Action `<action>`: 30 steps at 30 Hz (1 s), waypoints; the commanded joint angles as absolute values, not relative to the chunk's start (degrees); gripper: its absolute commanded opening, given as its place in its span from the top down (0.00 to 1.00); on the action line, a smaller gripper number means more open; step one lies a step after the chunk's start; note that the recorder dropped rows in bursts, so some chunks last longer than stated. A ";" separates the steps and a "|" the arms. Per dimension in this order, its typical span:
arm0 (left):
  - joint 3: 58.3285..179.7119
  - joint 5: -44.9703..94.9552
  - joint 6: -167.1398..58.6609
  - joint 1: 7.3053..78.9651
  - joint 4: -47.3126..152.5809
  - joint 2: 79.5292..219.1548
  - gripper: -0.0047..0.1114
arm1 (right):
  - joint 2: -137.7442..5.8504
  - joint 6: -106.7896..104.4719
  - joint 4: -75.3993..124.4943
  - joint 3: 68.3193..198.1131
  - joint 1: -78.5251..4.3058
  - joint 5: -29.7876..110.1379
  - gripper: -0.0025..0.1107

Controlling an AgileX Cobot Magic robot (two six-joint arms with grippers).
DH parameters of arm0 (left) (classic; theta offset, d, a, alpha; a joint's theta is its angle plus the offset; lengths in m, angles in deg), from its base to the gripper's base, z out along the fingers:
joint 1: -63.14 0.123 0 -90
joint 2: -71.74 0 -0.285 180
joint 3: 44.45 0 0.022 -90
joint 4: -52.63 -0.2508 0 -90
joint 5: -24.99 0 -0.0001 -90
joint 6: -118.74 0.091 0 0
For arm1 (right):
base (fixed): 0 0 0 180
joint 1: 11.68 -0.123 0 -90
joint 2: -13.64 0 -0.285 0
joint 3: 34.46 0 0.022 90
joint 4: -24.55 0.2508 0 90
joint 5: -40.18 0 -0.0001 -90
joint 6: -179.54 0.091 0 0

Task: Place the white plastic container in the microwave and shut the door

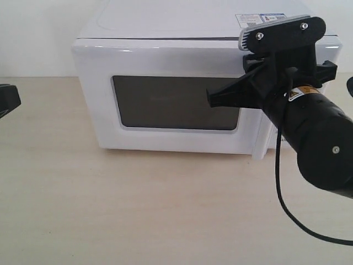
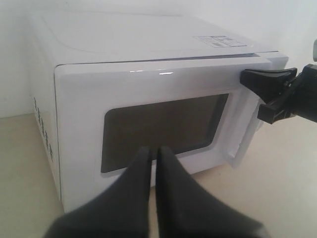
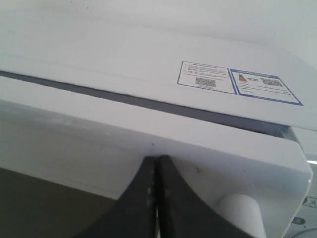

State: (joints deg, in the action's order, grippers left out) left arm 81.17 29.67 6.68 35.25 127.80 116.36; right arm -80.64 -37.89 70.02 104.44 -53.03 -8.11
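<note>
Door (image 1: 165,61) rigid, slick, slightly ajar; push beside handle (image 3: 237,213). Right gripper (image 3: 157,159) fingers together at its face; left gripper (image 2: 154,148) fingers together, apart.

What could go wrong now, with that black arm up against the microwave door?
1. The door looks a crack ajar on its handle side. The shut right end effector touches only its upper corner, so it may slip off the smooth face before the door latches.
2. A hard push might slide the whole microwave backward instead of closing it.
3. The loose cable hanging under that arm could snag.
</note>
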 commanded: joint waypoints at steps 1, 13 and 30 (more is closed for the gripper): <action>81.06 28.85 6.19 35.17 128.20 115.88 0.92 | -82.28 -38.49 71.72 105.05 -52.14 -10.18 0.98; 81.06 27.92 6.19 35.17 128.21 115.88 0.92 | -83.21 -35.37 70.27 104.74 -50.24 -4.50 0.98; 81.06 22.83 6.45 35.17 123.24 115.88 0.92 | -75.37 -35.22 75.41 92.88 -63.75 -16.77 0.98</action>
State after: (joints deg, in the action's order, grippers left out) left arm 81.17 23.53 6.68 35.25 123.45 116.36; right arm -75.91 -35.38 75.16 93.31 -63.58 -16.00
